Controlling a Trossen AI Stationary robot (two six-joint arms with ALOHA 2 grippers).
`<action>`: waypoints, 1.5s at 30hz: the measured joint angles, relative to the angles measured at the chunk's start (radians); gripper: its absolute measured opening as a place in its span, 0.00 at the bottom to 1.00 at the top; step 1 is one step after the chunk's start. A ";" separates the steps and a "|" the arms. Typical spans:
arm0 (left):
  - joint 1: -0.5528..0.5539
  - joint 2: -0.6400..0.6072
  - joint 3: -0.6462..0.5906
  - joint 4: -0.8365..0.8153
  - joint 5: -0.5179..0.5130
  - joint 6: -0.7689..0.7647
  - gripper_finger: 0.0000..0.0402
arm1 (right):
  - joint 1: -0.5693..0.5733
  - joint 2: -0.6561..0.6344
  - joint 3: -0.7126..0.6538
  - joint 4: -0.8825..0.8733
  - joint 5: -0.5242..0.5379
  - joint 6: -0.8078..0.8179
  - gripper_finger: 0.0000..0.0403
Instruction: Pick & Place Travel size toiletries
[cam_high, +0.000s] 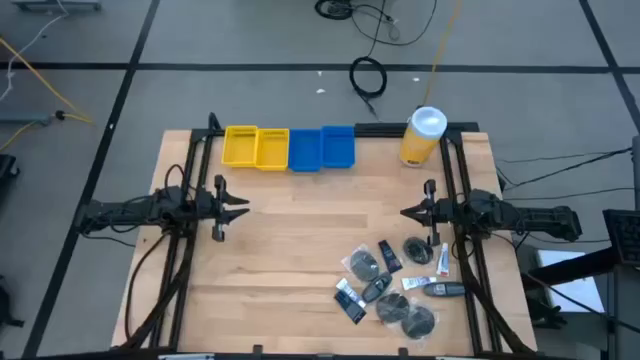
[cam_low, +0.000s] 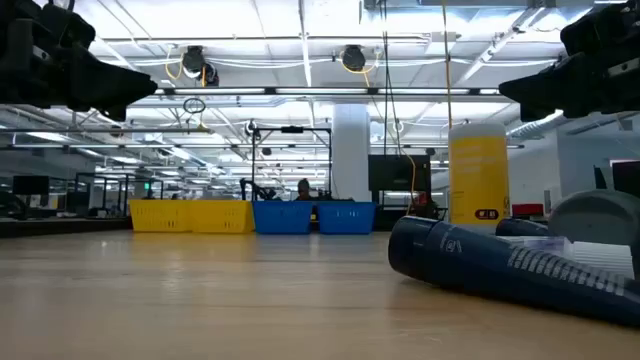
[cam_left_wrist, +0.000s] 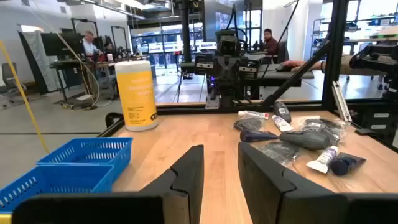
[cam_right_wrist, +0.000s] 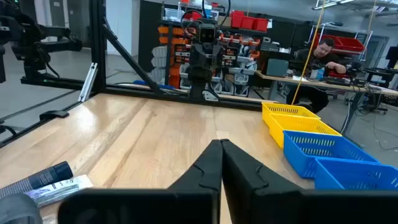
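The travel size toiletries (cam_high: 392, 282) lie in a loose heap on the table's near right part: dark round flat packets, small dark bottles, thin white tubes. The left wrist view shows them (cam_left_wrist: 298, 138) across the table; a dark bottle (cam_low: 500, 268) lies close in the low view. My left gripper (cam_high: 240, 208) hovers at the table's left side, pointing right, open. My right gripper (cam_high: 408, 212) hovers at the right side, pointing left, just beyond the heap's far edge, its fingers (cam_right_wrist: 221, 163) shut. Neither touches anything.
Yellow bins (cam_high: 255, 146) and blue bins (cam_high: 322, 147) stand in a row at the far edge. A large yellow canister with a white lid (cam_high: 423, 135) stands at the far right corner. Bare wood spreads between the two grippers.
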 joint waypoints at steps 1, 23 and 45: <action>0.000 0.000 0.000 0.000 0.000 0.000 0.24 | 0.000 0.000 0.000 0.000 0.000 0.000 0.00; 0.000 0.000 0.000 0.000 0.000 0.000 0.24 | 0.000 0.000 0.000 0.000 0.000 0.000 0.00; 0.000 0.000 0.000 0.000 0.000 0.000 0.24 | 0.000 0.001 0.000 0.081 -0.002 -0.022 0.00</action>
